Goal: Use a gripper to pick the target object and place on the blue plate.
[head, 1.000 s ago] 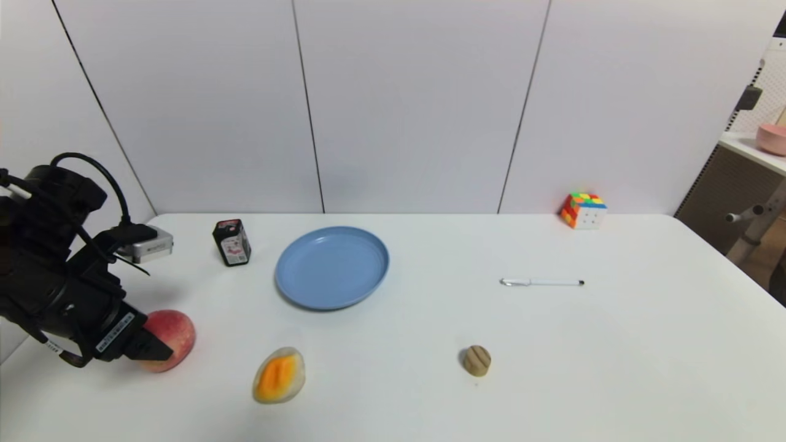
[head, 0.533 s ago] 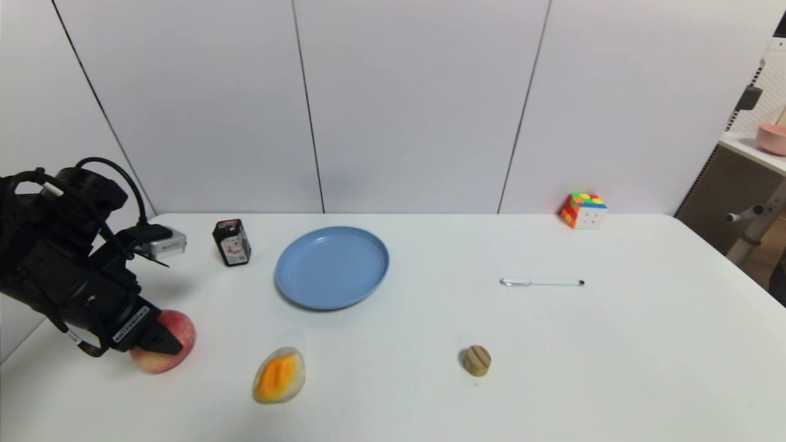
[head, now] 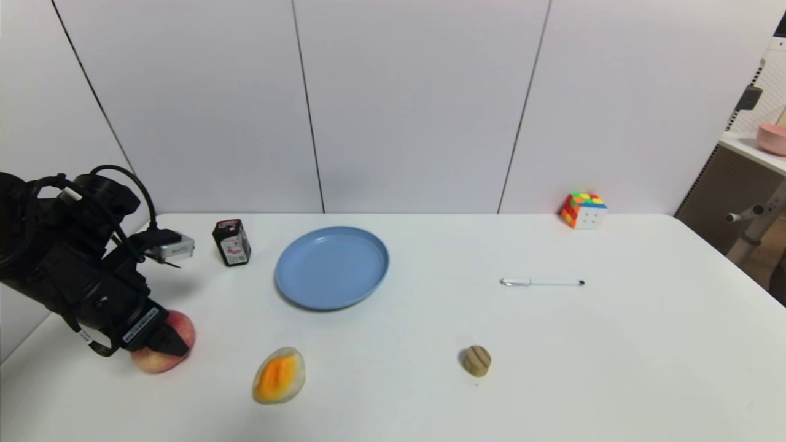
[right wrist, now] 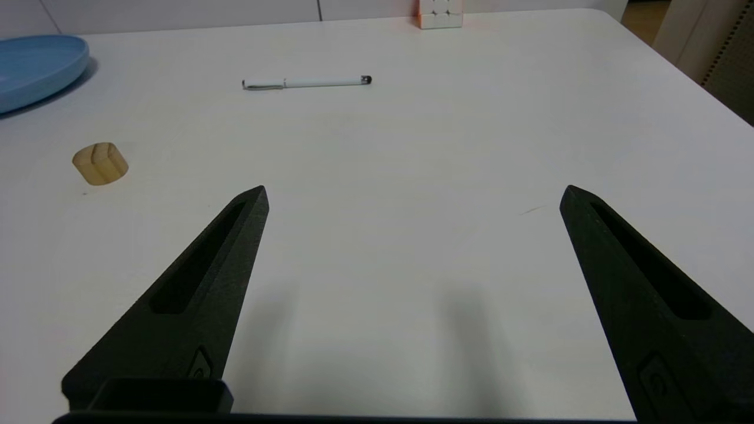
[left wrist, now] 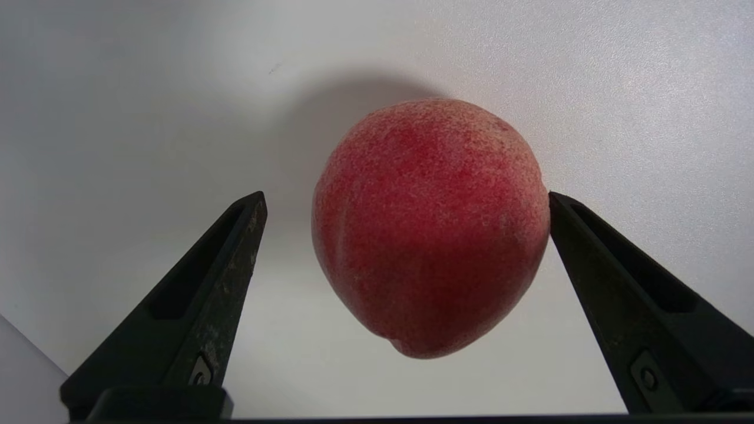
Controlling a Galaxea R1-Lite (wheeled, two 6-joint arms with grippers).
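Left wrist view: left gripper (left wrist: 407,193) apart around the peach (left wrist: 433,229); right gripper (right wrist: 417,187) (idle) apart above the table (right wrist: 412,247).

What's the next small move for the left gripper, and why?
Probably close the left gripper gently: its open fingers flank the peach, one at its skin, the other with a visible gap, and the blue plate is still without it.

1. Plate (head: 332,267): plain light blue.
2. Peach (head: 159,362), plate's 8 o'clock: red-pink, yellowish patches.
3. Left gripper (left wrist: 407,192), over the peach: black, white label.
4. Slice (head: 279,376), 7 o'clock: orange centre, pale edge.
5. Wood (head: 476,361), 4 o'clock: tan, dark lines.
6. Pen (head: 543,282), 3 o'clock: white, black tip.
7. Right gripper (right wrist: 414,187): black.
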